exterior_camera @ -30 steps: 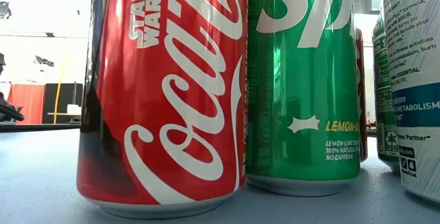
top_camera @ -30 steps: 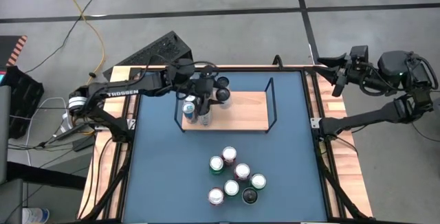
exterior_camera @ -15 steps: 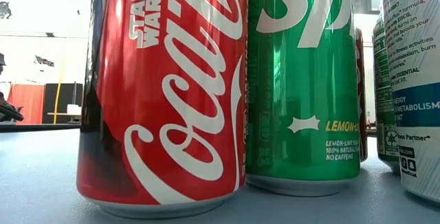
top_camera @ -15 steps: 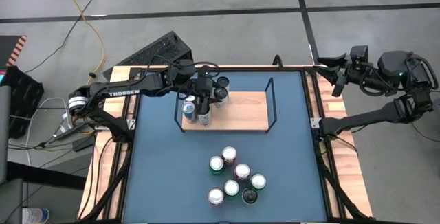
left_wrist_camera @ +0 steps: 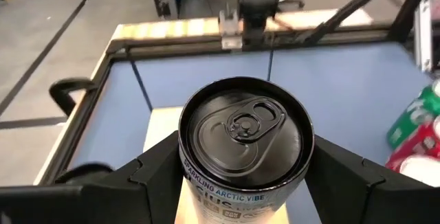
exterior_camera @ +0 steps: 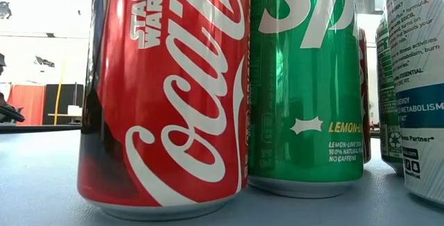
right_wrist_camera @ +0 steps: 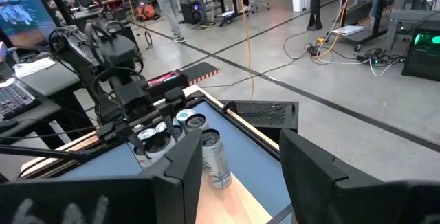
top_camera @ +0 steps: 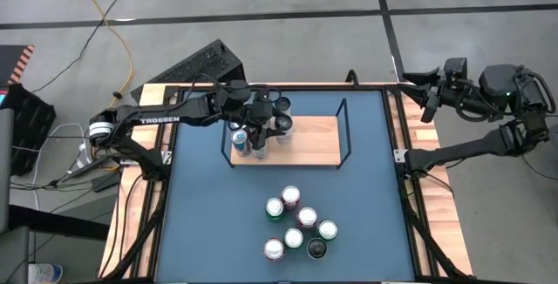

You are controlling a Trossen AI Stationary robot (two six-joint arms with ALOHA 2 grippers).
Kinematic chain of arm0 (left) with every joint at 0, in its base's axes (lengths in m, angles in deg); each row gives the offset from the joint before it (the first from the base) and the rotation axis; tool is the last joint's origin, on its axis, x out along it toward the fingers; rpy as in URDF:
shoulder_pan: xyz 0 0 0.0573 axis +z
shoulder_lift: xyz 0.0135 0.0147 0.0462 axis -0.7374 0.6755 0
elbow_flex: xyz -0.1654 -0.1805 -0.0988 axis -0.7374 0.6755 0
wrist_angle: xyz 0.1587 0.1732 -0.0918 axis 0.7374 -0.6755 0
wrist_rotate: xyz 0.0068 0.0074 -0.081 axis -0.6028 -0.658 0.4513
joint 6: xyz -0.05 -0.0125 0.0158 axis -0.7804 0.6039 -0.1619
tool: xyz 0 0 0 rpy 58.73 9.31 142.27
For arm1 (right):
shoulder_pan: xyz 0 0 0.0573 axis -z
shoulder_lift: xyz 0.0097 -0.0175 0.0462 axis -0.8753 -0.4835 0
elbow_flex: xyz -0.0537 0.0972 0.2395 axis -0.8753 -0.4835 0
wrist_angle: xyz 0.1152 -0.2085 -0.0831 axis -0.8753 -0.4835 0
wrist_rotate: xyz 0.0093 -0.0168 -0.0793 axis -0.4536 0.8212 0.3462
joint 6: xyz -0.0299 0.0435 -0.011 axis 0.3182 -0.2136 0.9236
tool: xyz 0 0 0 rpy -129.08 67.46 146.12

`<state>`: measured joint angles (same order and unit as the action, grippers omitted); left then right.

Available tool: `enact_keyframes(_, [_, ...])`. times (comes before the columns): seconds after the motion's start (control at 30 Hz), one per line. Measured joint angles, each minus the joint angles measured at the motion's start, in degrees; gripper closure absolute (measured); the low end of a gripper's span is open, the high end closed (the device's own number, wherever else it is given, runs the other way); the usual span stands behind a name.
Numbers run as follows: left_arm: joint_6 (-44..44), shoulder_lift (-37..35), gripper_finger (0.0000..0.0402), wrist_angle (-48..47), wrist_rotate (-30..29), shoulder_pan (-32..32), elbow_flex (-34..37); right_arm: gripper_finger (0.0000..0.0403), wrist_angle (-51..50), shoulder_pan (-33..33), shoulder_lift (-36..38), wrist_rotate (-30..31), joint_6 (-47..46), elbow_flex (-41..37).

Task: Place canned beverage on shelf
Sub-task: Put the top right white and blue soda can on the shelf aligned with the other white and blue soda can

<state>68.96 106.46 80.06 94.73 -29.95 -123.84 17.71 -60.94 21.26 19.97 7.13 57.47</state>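
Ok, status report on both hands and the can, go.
Left hand shut on black-topped can, over shelf's left end. Right hand parked off table's far right corner, open, empty. Other cans close beside it on shelf.

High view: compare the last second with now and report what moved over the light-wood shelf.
The left gripper, shut on a black-topped can, lowered slightly over the left end of the light-wood shelf with black wire rails, its arm straightening a little. No grip was taken or released. The cans already on the shelf, the cluster of seven cans on the blue tabletop and the parked right gripper stayed put.
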Motion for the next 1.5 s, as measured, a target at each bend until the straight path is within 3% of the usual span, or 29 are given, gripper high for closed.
enact_keyframes(1.23, [-0.6,5.0,0.0168,-1.2,-7.3,-2.3,-0.1,0.0227,-2.3,0.0,0.0,0.0,-0.2,0.0])
enact_keyframes(1.43, [-1.1,4.8,0.0088,0.9,-8.5,-2.3,-0.2,0.0227,-2.2,0.0,0.0,0.0,-0.2,0.0])
enact_keyframes(1.5, [-1.6,4.7,0.0077,0.9,-8.5,-2.3,-0.2,0.0227,-2.2,0.0,0.0,0.0,-0.2,0.0])
